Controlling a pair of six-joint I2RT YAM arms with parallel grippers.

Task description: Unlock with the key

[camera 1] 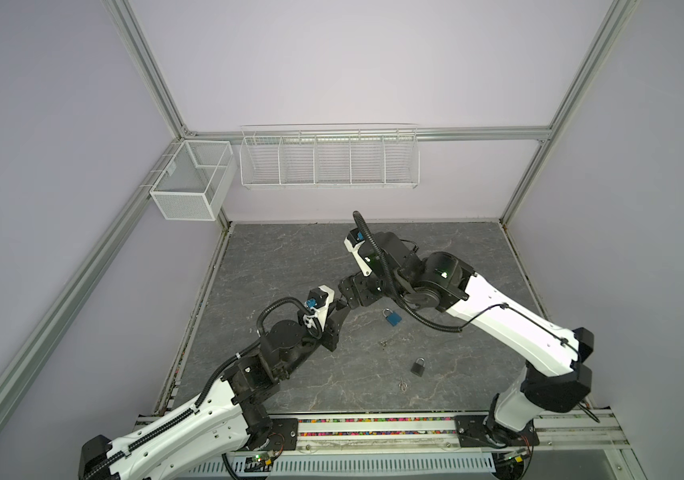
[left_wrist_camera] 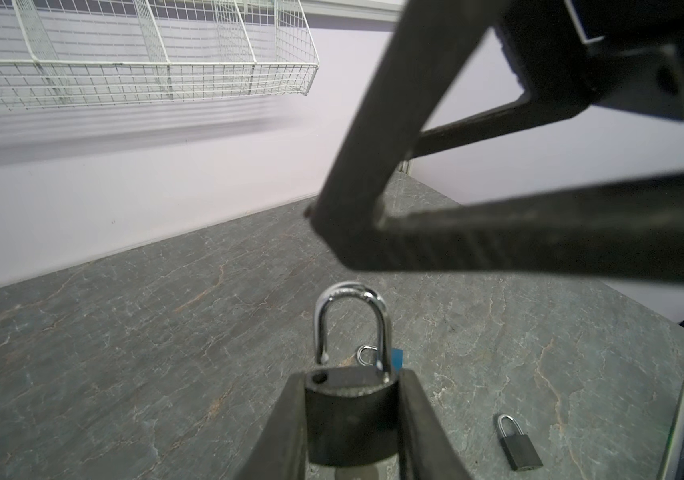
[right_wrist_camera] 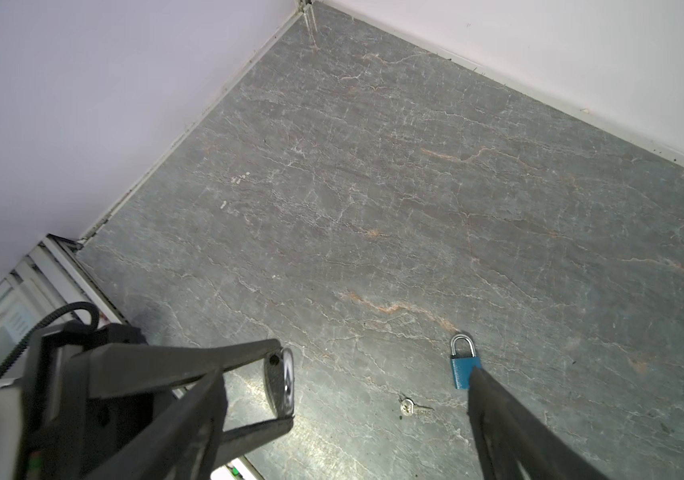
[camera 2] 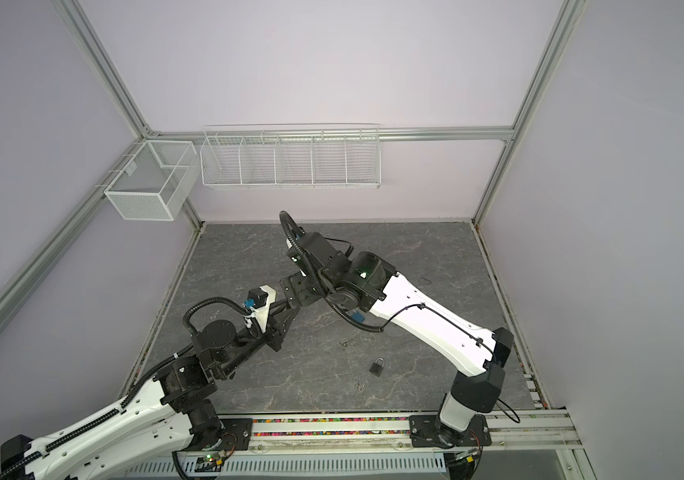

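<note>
left wrist view: left gripper (left_wrist_camera: 352, 380) pinches the black padlock (left_wrist_camera: 352, 419) by the narrow sides of its body, shackle (left_wrist_camera: 350, 289) pointing away from the wrist, held off the table (left_wrist_camera: 124, 353); the short leg of the shackle sits clear of its hole, so I read the lock as already released; pale metal patch under the body might be the key, can't tell; one finger (left_wrist_camera: 519, 245) of the other arm hangs just above the shackle, not touching; grey padlock (left_wrist_camera: 519, 446) lies loose further off. right wrist view: right gripper (right_wrist_camera: 344, 374) spread wide, holding nothing, held lock edge-on just beside one of its fingers; a loose key (right_wrist_camera: 413, 407) lies on the table near the blue padlock (right_wrist_camera: 464, 368). both top views: the two grippers meet nose to nose above the table, left of the blue padlock, held lock hidden between them; second key (camera 1: 402, 384) lies near the grey padlock. step as I judge it: prove the release. keep the left pinch low on the body and firm, bring the right jaws across the crown of the shackle, pull straight along the legs, no twist, or the body levers out of the pinch; if it won't lift, the key likely needs more turn
</note>
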